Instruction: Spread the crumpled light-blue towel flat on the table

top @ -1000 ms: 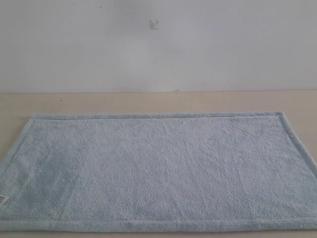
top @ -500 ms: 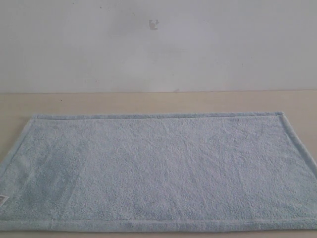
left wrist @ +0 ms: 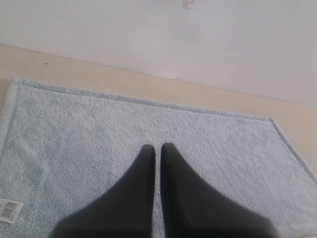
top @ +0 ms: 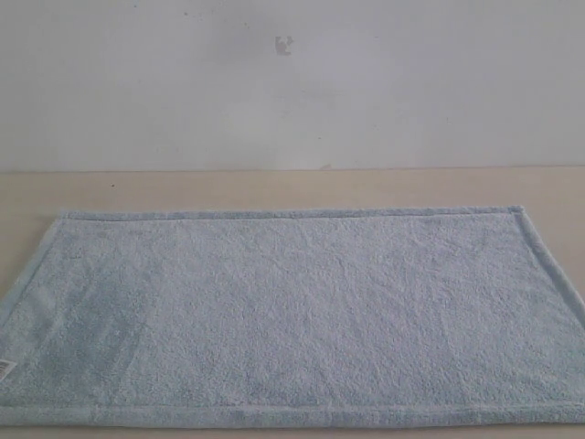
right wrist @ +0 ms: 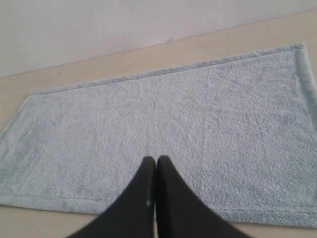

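The light-blue towel (top: 292, 315) lies spread flat on the beige table (top: 274, 187), its hemmed border showing along the far and side edges. A small white tag (top: 5, 368) sits at its near left corner, seen too in the left wrist view as the tag (left wrist: 10, 210). Neither arm shows in the exterior view. My left gripper (left wrist: 158, 148) hangs above the towel (left wrist: 99, 144), shut, with nothing between its black fingers. My right gripper (right wrist: 156, 160) is also shut and empty, raised over the towel (right wrist: 198, 119) near its front hem.
A pale wall (top: 292, 82) with a small mark (top: 283, 44) rises behind the table's far edge. Bare table (right wrist: 148, 54) runs as a strip beyond the towel.
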{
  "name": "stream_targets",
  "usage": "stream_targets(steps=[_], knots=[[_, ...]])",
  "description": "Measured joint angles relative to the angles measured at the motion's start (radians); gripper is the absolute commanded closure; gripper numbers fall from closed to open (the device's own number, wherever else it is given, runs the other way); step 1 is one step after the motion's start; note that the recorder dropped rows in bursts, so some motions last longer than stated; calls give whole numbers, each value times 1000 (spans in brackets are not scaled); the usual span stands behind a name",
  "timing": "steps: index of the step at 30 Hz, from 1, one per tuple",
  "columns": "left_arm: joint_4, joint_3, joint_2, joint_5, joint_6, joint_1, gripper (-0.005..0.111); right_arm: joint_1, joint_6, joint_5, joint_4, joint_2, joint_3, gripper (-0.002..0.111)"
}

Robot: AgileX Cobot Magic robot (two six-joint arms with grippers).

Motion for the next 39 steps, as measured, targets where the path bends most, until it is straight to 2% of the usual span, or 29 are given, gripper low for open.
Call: stream_targets(steps=[20, 25, 31, 39], knots=[[0, 0, 0, 0, 0, 0, 103, 0, 0, -8, 2, -6, 7, 108], [0, 0, 0, 0, 0, 0, 103, 0, -10, -10, -7, -104, 53, 108], [0, 0, 0, 0, 0, 0, 103, 0, -131, -153, -20, -259, 136, 108], [0, 0, 0, 0, 0, 0, 103, 0, -217, -295, -31, -277, 258, 108]])
